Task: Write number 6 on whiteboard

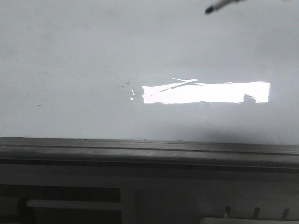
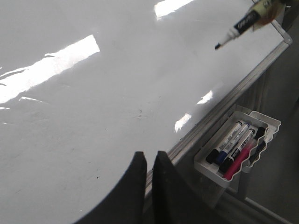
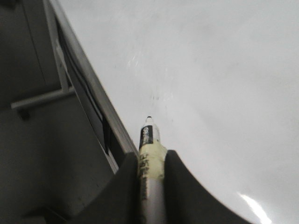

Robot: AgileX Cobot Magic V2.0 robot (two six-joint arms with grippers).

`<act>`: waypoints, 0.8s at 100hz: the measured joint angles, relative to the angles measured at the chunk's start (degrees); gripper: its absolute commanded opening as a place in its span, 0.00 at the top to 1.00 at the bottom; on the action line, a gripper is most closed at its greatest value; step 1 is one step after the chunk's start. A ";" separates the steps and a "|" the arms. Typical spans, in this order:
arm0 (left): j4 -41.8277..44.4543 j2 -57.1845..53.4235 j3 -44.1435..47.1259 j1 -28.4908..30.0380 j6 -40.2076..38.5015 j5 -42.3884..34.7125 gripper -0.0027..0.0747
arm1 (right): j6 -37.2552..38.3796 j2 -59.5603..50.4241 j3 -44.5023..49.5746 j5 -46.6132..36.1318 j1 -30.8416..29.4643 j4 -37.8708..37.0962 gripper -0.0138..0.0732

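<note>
The whiteboard point(image 1: 93, 70) fills the front view, glossy white with a grey edge rail point(image 1: 140, 147) along its near side. No number 6 shows on it, only faint specks. My right gripper point(image 3: 150, 157) is shut on a black-tipped marker point(image 3: 150, 135) wrapped in yellowish tape. The marker's tip points at the board, and I cannot tell whether it touches. The marker's tip shows at the top right of the front view point(image 1: 210, 9) and in the left wrist view point(image 2: 236, 29). My left gripper point(image 2: 149, 156) is shut and empty, over the board's edge.
A bright rectangular glare point(image 1: 205, 92) lies on the board. A white tray point(image 2: 268, 122) with several markers hangs beside the rail, to the right of my left gripper. A grey bar point(image 3: 42, 99) sticks out below the rail.
</note>
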 measured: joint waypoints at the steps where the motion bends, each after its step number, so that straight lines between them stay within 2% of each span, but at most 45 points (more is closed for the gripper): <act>1: -0.12 0.00 0.00 0.00 0.00 0.00 0.99 | 0.65 -0.13 -0.37 -0.11 -0.09 0.00 0.91; 7: -0.88 0.00 0.00 0.00 0.00 -0.21 0.99 | 4.54 -0.87 -1.07 -1.56 -0.09 1.20 0.91; 17: -2.89 0.00 0.00 0.00 0.00 -1.57 0.99 | 6.68 -1.93 -0.53 -4.45 -0.09 4.09 0.91; 33: -5.09 0.00 0.00 0.00 -0.03 -4.08 0.99 | 3.37 -2.14 6.24 -8.22 -0.09 5.33 0.91; 51: -7.59 0.00 0.00 0.00 -0.03 -5.48 0.99 | 2.26 -4.69 17.69 -18.55 -0.09 5.33 0.91; 64: -8.49 0.00 0.00 0.00 -0.14 -5.48 0.99 | 1.85 -6.52 19.38 -24.25 -0.09 5.45 0.91; 80: -9.38 1.06 0.00 0.00 -0.14 -5.75 0.99 | 0.82 -5.64 19.47 -26.77 -0.09 5.68 0.91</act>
